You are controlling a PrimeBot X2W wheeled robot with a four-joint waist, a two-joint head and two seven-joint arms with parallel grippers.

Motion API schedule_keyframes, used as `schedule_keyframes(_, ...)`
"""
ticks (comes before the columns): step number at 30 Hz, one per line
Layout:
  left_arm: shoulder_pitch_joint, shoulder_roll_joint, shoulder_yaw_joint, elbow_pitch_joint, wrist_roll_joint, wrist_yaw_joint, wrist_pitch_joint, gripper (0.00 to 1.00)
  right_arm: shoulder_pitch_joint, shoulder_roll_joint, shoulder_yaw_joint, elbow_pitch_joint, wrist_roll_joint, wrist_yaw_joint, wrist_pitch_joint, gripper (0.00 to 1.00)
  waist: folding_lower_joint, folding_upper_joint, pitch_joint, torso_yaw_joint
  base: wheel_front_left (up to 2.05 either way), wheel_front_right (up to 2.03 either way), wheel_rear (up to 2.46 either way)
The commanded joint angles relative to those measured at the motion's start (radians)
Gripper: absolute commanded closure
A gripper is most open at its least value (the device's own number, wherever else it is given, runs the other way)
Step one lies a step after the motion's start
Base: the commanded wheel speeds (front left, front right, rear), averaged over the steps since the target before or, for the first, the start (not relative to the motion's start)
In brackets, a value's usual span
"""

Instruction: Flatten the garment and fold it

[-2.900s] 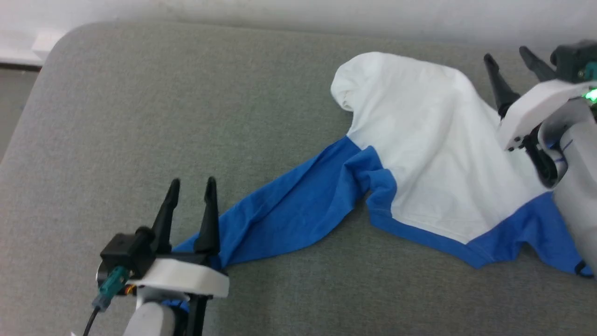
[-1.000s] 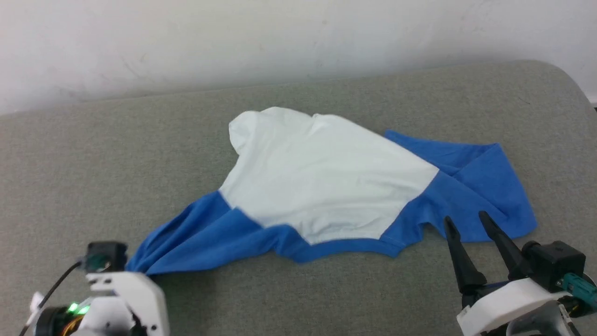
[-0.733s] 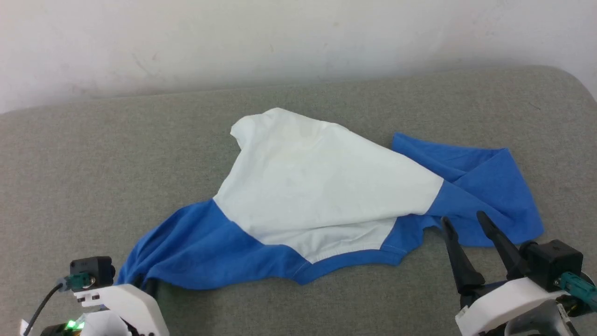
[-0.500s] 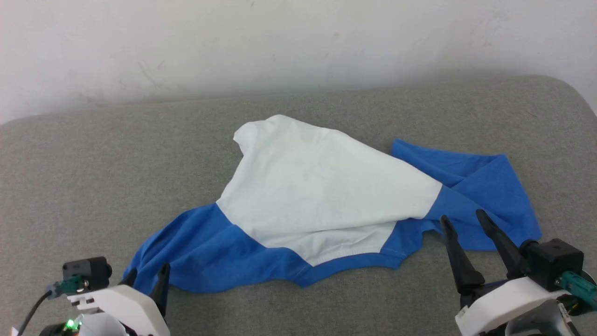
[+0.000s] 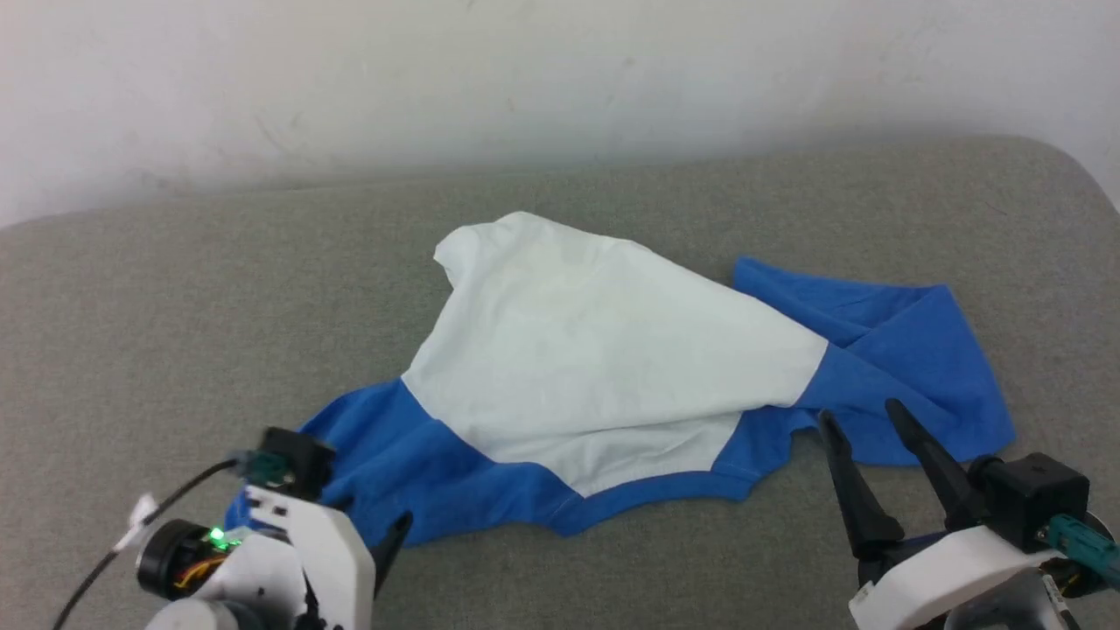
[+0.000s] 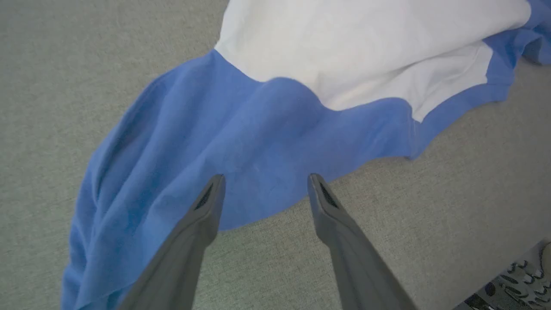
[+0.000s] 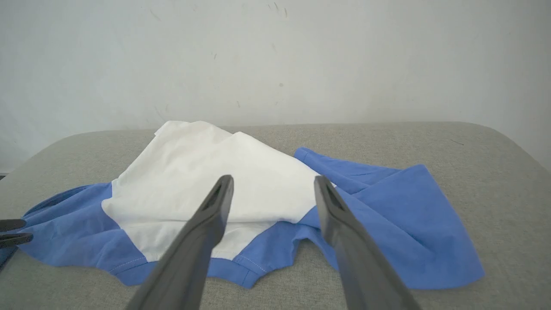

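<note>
Grey padded surface [image 5: 175, 306] carries the crumpled garment [image 5: 612, 350]; left fingers [image 6: 189, 245] and right fingers [image 7: 200, 241] both spread apart, empty.

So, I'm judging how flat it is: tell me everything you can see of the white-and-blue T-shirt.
The soft, cotton-looking T-shirt, white body with royal-blue sleeves and shoulders, lies rumpled and unfolded on the grey fabric surface: body bunched into a peak, left sleeve creased, right sleeve doubled over. Nothing grips it.

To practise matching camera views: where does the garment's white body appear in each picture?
Head view: garment's white body, centre.
Left wrist view: white body, top right.
Right wrist view: white body, left of centre.
Shared landmark: the blue edge band bordering it.
</note>
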Motion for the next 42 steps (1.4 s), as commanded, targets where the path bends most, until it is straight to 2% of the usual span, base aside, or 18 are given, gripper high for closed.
schedule_keyframes(1,-0.025,0.007,-0.019,0.032,-0.005,-0.017,0.029,0.0,-0.006,0.003,0.003,-0.002,0.006,-0.001,-0.002,0.0,0.0,0.0,0.015,-0.009,0.0,0.0,0.0)
schedule_keyframes(5,-0.07,0.04,-0.067,0.134,0.01,-0.053,0.083,0.0,-0.016,0.003,0.012,0.002,0.018,-0.001,-0.004,0.0,0.0,0.0,0.047,-0.024,0.0,0.0,0.0)
schedule_keyframes(9,-0.115,0.064,-0.112,0.217,0.044,-0.078,0.062,0.0,-0.03,0.003,0.014,0.012,0.023,-0.001,-0.008,0.0,0.0,0.0,0.068,-0.034,0.0,0.0,0.0)
schedule_keyframes(17,-0.161,0.049,-0.231,0.298,0.039,-0.1,0.06,0.0,-0.041,0.003,0.007,0.024,0.031,-0.001,-0.009,0.0,0.0,0.0,0.087,-0.034,0.0,0.0,0.0)
schedule_keyframes(18,-0.162,0.04,-0.238,0.304,0.025,-0.1,0.066,0.05,-0.042,0.003,0.006,0.026,0.031,-0.001,-0.006,0.0,0.0,0.0,0.087,-0.032,0.0,0.0,0.0)
schedule_keyframes(19,-0.163,0.033,-0.244,0.308,0.013,-0.101,0.069,0.51,-0.043,0.003,0.005,0.03,0.034,-0.001,0.002,0.0,0.0,0.0,0.087,-0.031,0.0,0.0,0.0)
schedule_keyframes(20,-0.165,0.032,-0.249,0.31,0.011,-0.101,0.07,0.73,-0.042,0.003,0.001,0.036,0.037,-0.001,0.015,0.0,0.0,0.0,0.085,-0.03,0.0,0.0,0.0)
schedule_keyframes(21,-0.163,0.024,-0.249,0.313,-0.001,-0.101,0.067,1.0,-0.039,0.002,-0.004,0.045,0.037,-0.001,0.037,0.0,0.0,0.0,0.083,-0.027,0.0,0.0,0.0)
schedule_keyframes(25,-0.148,-0.005,-0.225,0.319,-0.055,-0.096,0.039,1.0,-0.037,-0.027,-0.029,0.086,0.045,-0.001,0.131,0.0,0.0,0.0,0.073,-0.013,0.0,0.0,0.0)
schedule_keyframes(30,-0.14,-0.021,-0.178,0.303,-0.052,-0.058,-0.071,1.0,-0.088,-0.084,-0.038,0.157,0.068,-0.001,0.192,0.0,0.0,0.0,0.064,0.01,0.0,0.0,0.0)
schedule_keyframes(35,-0.128,-0.048,-0.145,0.264,-0.06,-0.026,-0.155,1.0,-0.189,-0.174,0.018,0.3,0.097,-0.001,0.276,0.0,0.0,0.0,0.071,0.035,0.0,0.0,0.0)
schedule_keyframes(42,-0.137,-0.07,-0.146,0.216,-0.062,-0.021,-0.194,1.0,-0.345,-0.28,0.131,0.493,0.158,-0.001,0.403,0.0,0.0,0.0,0.103,0.071,0.0,0.0,0.0)
